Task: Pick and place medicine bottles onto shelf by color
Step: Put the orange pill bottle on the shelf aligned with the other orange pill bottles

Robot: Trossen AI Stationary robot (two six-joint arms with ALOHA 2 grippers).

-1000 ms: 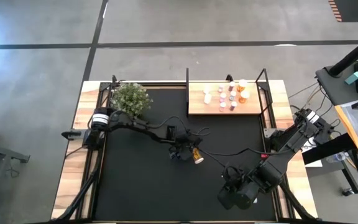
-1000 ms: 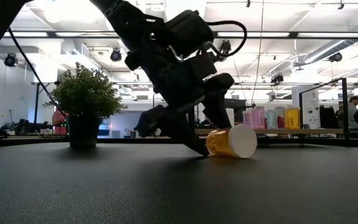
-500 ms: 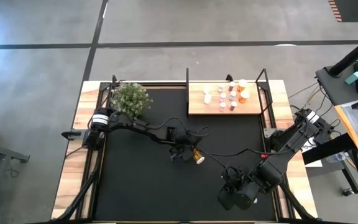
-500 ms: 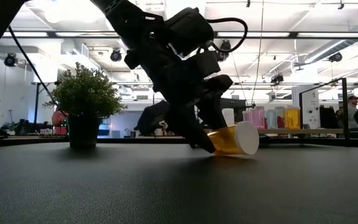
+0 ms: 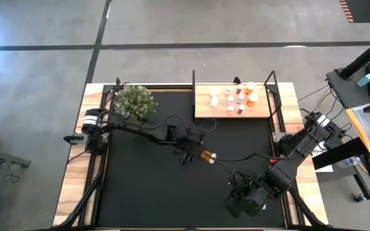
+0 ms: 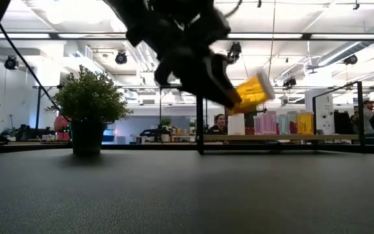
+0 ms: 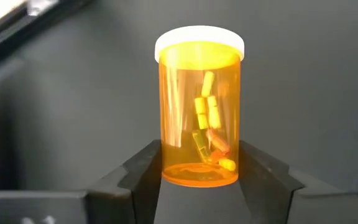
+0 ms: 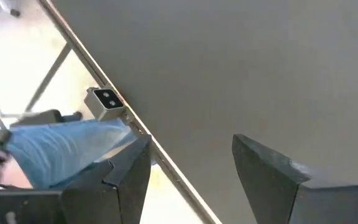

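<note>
An orange medicine bottle (image 7: 199,106) with a white cap (image 7: 199,42) and pills inside hangs above the black mat, with my left gripper (image 5: 196,154) shut on it near the table's middle. The low view shows the bottle (image 6: 252,91) well off the mat. Several medicine bottles (image 5: 235,99), white, pink and orange, stand on the wooden shelf (image 5: 204,110) at the far edge. My right gripper (image 8: 191,168) waits open and holds nothing above the mat's near right part (image 5: 237,196). My left gripper pinches the bottle's bottom end (image 7: 197,169) between its two fingers, one finger (image 7: 143,168) on each side of the round wall. The bottle sticks out past the fingertips along their line, cap away from the gripper. It is lifted clear of the mat and tilted.
A potted green plant (image 5: 135,101) stands at the far left. The shelf's black posts (image 5: 193,80) rise at its corners. A cable (image 5: 236,158) runs across the mat between the arms. People sit in the room beyond the table (image 6: 221,122).
My left gripper has shut on the bottom end of the orange bottle, which lay on its side on the mat. It has then risen with it and rolled its wrist. The bottle is now lifted clear and tilted.
</note>
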